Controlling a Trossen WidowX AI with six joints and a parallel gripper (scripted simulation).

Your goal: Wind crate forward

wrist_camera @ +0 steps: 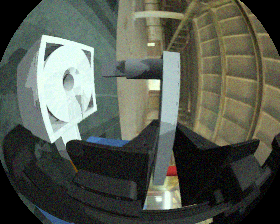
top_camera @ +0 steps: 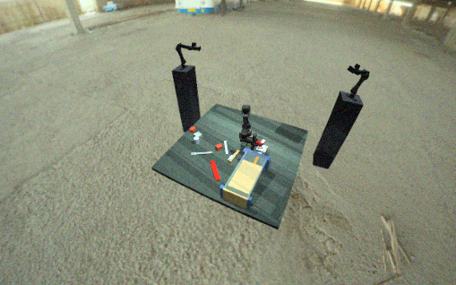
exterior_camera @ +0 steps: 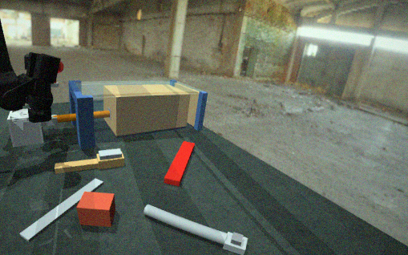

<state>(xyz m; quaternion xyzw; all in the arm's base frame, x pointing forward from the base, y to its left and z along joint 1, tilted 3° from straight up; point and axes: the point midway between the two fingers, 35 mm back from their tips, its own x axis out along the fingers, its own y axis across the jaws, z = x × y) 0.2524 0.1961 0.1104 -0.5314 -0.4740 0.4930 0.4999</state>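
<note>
My gripper (wrist_camera: pixel 164 124) is shut on the flat grey arm of the winch handle (wrist_camera: pixel 169 95). The handle's key points toward the winch side in the wrist view and is out of the hole. Its red knob (top_camera: pixel 260 143) (exterior_camera: pixel 61 66) shows beyond the fingers. The pale winch (top_camera: pixel 262 149) (exterior_camera: pixel 26 133) (wrist_camera: pixel 31 92) has a round hole on top, uncovered in the wrist view. An orange strap (exterior_camera: pixel 102 115) runs from the winch side to the tan crate (top_camera: pixel 245 174) (exterior_camera: pixel 150 112). The crate looks flat inside the clear cubby, with a gap between its front and the blue frame (exterior_camera: pixel 85 124).
A wooden tool (top_camera: pixel 234 155) (exterior_camera: pixel 78 165) lies near the blue frame. A grey strip (exterior_camera: pixel 62 209), an orange block (top_camera: pixel 219 146) (exterior_camera: pixel 95 209), a red bar (top_camera: pixel 215 170) (exterior_camera: pixel 179 162) and a pale rod with a square head (top_camera: pixel 202 153) (exterior_camera: pixel 190 226) lie on the bench.
</note>
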